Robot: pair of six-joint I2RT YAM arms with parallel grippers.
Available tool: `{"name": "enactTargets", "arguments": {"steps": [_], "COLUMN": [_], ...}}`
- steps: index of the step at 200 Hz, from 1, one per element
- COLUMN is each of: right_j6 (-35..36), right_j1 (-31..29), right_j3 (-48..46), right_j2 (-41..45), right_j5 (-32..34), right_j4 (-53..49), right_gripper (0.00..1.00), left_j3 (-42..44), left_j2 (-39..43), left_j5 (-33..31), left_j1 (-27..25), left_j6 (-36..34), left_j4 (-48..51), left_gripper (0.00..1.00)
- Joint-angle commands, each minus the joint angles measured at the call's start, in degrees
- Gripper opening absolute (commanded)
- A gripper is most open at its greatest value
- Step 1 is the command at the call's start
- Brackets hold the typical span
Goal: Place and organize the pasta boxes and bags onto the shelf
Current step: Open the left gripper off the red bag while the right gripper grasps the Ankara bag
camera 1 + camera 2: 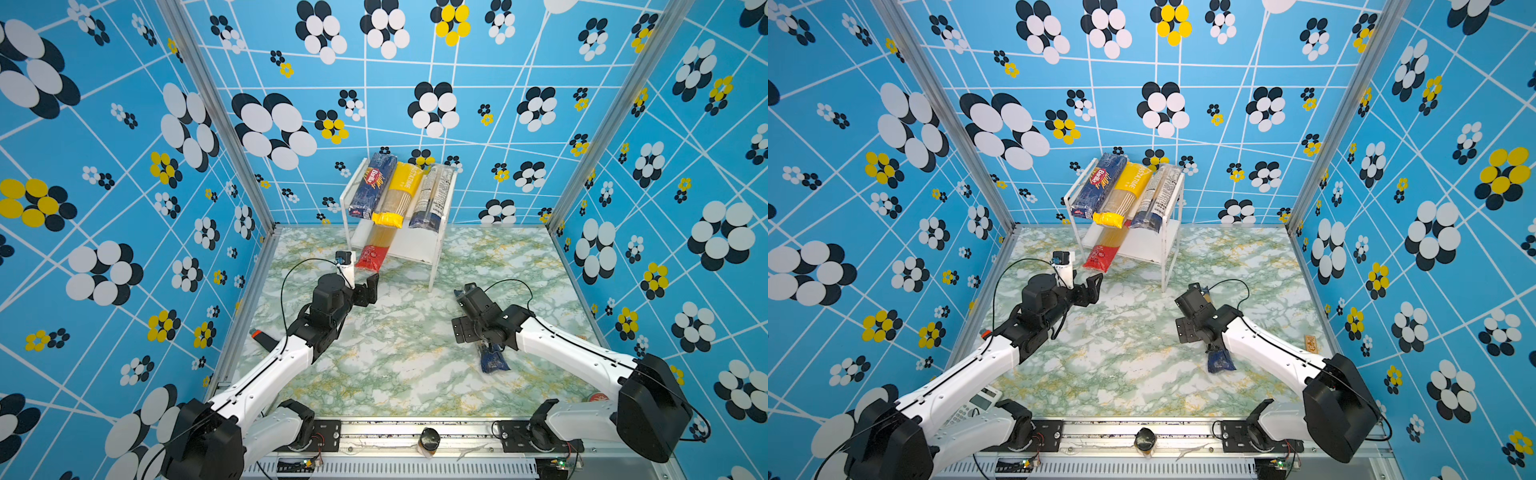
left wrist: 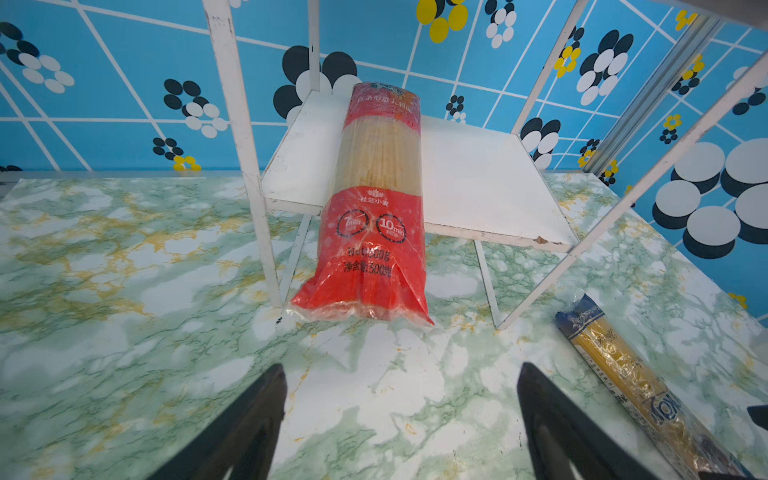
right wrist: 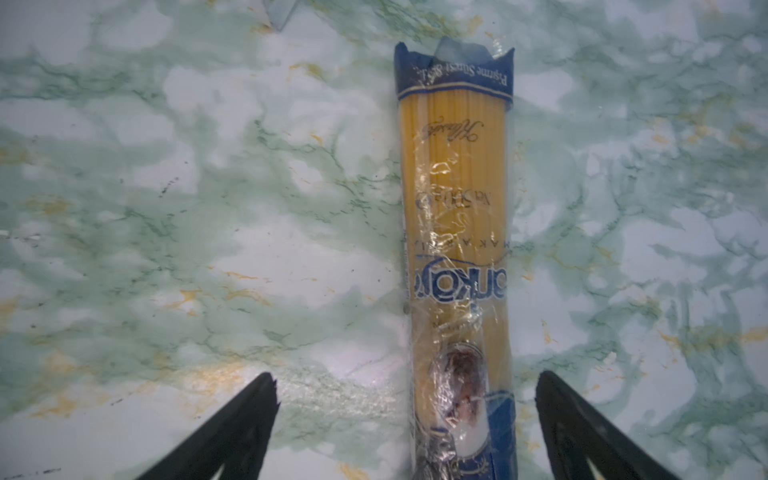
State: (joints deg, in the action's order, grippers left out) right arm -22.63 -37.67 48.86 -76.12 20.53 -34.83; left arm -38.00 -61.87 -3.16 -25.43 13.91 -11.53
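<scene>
The white shelf [image 1: 409,248] stands at the back middle. Its top board carries a dark blue Barilla box [image 1: 374,185], a yellow bag [image 1: 397,195] and a white-labelled blue-ended bag [image 1: 432,199]. A red-ended bag [image 2: 370,232] lies on the lower board, its near end sticking out past the board's front edge. My left gripper [image 2: 401,374] is open and empty just in front of that end. A gold-labelled blue-ended bag [image 3: 455,208] lies flat on the table. My right gripper [image 3: 407,386] hangs open over it, the bag between the fingers and nearer one of them, not gripped.
A short black-and-orange object [image 1: 262,337] lies by the table's left edge under my left arm. A small wooden block [image 1: 1311,344] sits near the right edge. A dark jar [image 1: 429,441] stands on the front rail. Patterned walls close in three sides.
</scene>
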Motion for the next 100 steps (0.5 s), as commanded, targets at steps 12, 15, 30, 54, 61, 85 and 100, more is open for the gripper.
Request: {"name": "enactTargets", "arguments": {"steps": [12,15,30,54,61,85,100], "right_j6": [-4.9,-5.0,-5.8,-6.1,-5.8,-5.5,-5.3], "right_j1": [3.5,3.8,4.9,5.9,6.0,6.0,6.0], "right_j3": [-0.8,-0.9,-1.1,-1.8,-1.9,-2.5,-2.8], "right_j2": [-0.6,-0.8,-1.7,-3.1,-3.8,-6.2,-7.6], "right_j5": [0.1,0.0,-0.1,-1.1,-1.9,-4.7,-6.3], "right_j4": [-5.4,-5.5,-6.0,-5.7,-5.4,-3.9,-2.6], "right_gripper": [0.99,0.99,0.99,0.99,0.99,0.99,0.99], "left_j3": [1.9,2.0,3.2,5.7,6.5,8.9,9.7], "left_j2": [1.5,1.5,1.4,1.3,1.3,1.4,1.7], "left_j5": [3.3,3.5,4.3,4.2,4.1,3.5,3.2], "left_j1": [-0.9,-1.1,-1.8,-3.1,-3.4,-4.1,-4.3], "left_j6": [0.8,0.9,1.6,3.4,4.0,5.7,6.3], "left_j4": [5.8,6.0,6.2,5.0,4.3,2.9,2.6], "left_gripper": [0.93,0.93,0.94,0.95,0.95,0.95,0.95]}}
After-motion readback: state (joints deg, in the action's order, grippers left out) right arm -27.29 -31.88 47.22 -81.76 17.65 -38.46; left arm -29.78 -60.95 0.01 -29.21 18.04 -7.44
